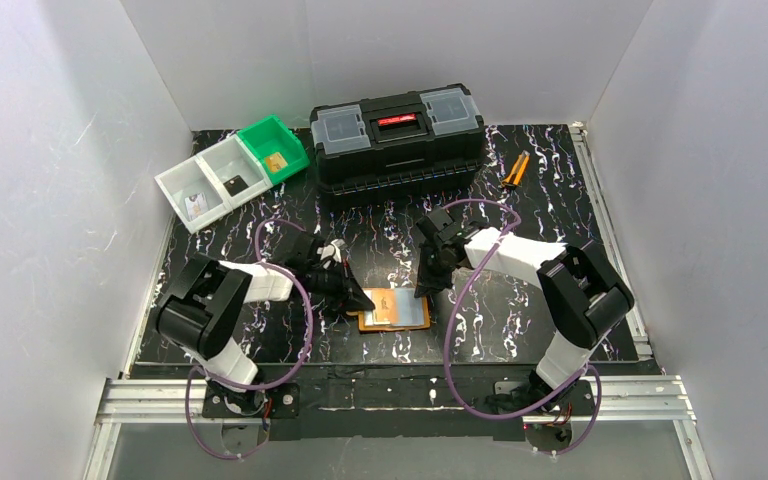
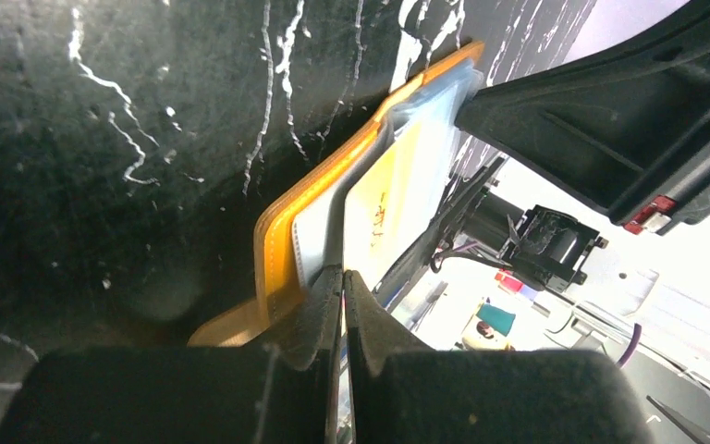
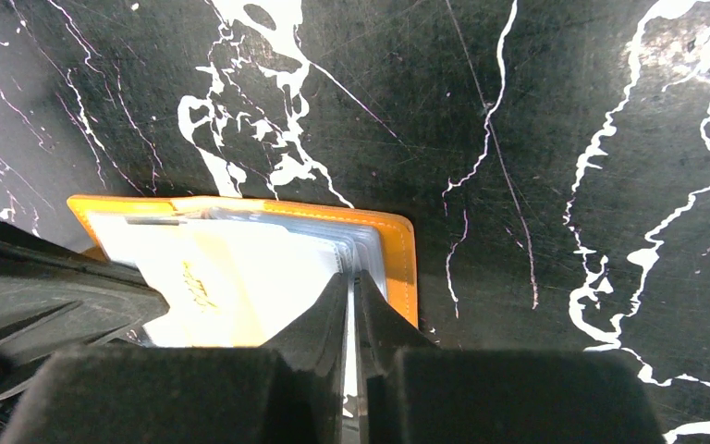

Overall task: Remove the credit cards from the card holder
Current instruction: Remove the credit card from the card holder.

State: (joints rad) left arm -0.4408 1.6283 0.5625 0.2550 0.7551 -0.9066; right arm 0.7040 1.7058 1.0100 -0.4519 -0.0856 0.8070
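Note:
The orange card holder [image 1: 395, 308] lies open on the black mat between the two arms, its clear pockets facing up. A pale gold-tan credit card [image 1: 384, 304] sits in the top pocket, with small writing on it [image 3: 240, 277]. My left gripper [image 1: 356, 298] is shut, its tips [image 2: 342, 275] pinching the left edge of the gold-tan card. At the right end my right gripper [image 1: 427, 290] is shut on the stacked edges of the clear pockets [image 3: 353, 277], and a thin pale strip shows between its fingers. Any other cards in the holder are hidden.
A black toolbox [image 1: 397, 135] stands at the back. Left of it are two white bins [image 1: 210, 185] and a green bin [image 1: 273, 148], each with a small flat item inside. Orange-handled pliers [image 1: 513, 170] lie at the back right. White walls enclose the mat.

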